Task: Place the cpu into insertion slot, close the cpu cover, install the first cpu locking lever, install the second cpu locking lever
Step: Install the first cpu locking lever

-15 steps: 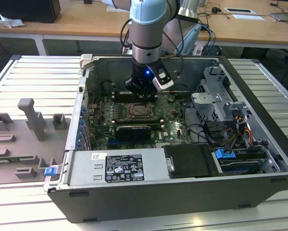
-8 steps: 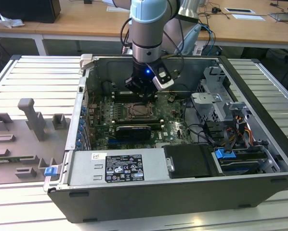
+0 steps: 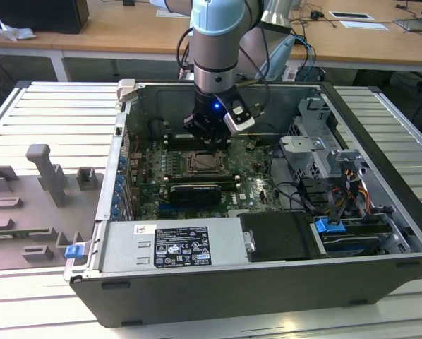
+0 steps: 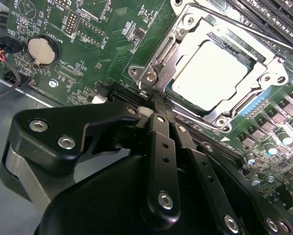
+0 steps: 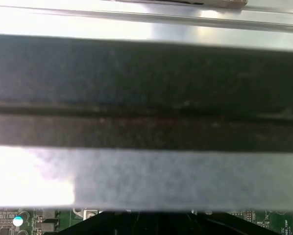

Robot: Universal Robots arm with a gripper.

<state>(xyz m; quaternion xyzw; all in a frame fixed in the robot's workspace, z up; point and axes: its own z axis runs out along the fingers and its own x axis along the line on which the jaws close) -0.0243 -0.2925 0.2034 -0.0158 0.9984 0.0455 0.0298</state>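
in the second wrist view the black gripper (image 4: 158, 105), fingers together and holding nothing, sits just beside the near corner of the silvery-grey metal cpu cover (image 4: 178, 44). cover looks closed over the pale silver square cpu (image 4: 210, 73), already seated in the insertion slot. can't tell whether the locking levers are latched.

Matt pale metal tops the cpu (image 4: 212, 73), framed by the shiny steel cpu cover (image 4: 185, 36).

We see open room above the cpu cover (image 4: 212, 73); memory slots (image 4: 279, 22) flank it, and the case wall (image 3: 218, 95) rises near.
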